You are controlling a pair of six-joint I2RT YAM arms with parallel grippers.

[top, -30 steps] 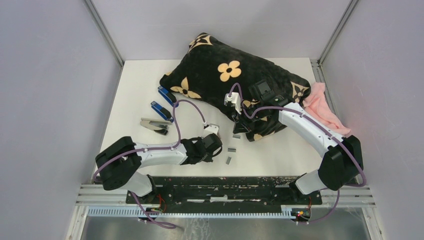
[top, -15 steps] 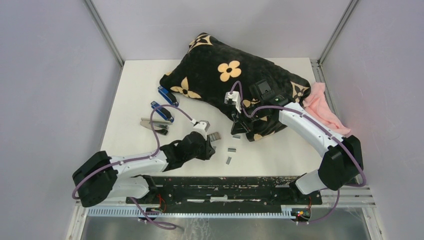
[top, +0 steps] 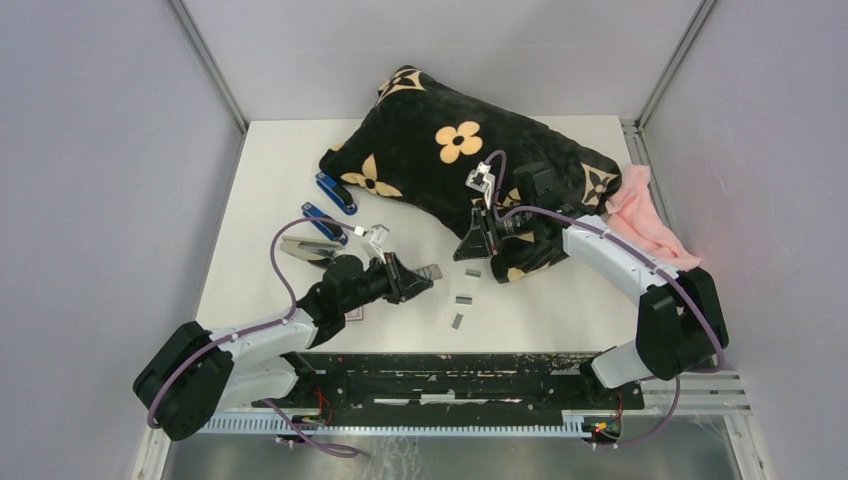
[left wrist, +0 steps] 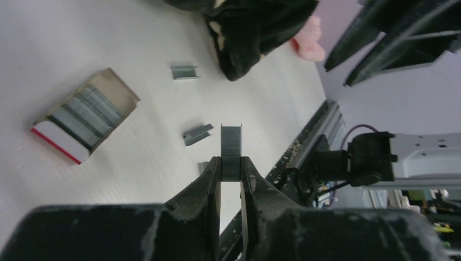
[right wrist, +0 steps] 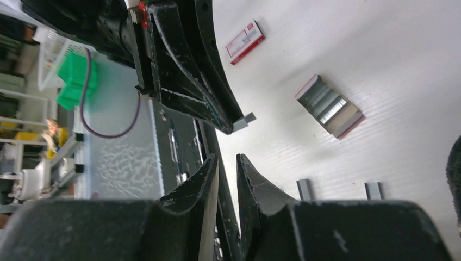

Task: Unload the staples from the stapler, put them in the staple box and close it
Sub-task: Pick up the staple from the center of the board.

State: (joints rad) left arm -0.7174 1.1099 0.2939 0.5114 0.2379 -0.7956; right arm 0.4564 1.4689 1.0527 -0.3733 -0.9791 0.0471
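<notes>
Pinched edgewise in the left gripper (left wrist: 231,164), one strip of staples (left wrist: 231,138) - jaws clamped on its lower half, upper half standing proud, seemingly lifted off the white table (top: 560,300) for handing to the right gripper. At four o'clock, loose strips (top: 463,299), probably already unloaded. Close by at about twelve o'clock, an open staple box (left wrist: 81,122). At nine o'clock, the opened stapler (top: 305,250). At two o'clock, by the flowered pillow (top: 440,150), the right gripper (right wrist: 225,160) - all but closed, empty, apparently moving in to take the strip.
</notes>
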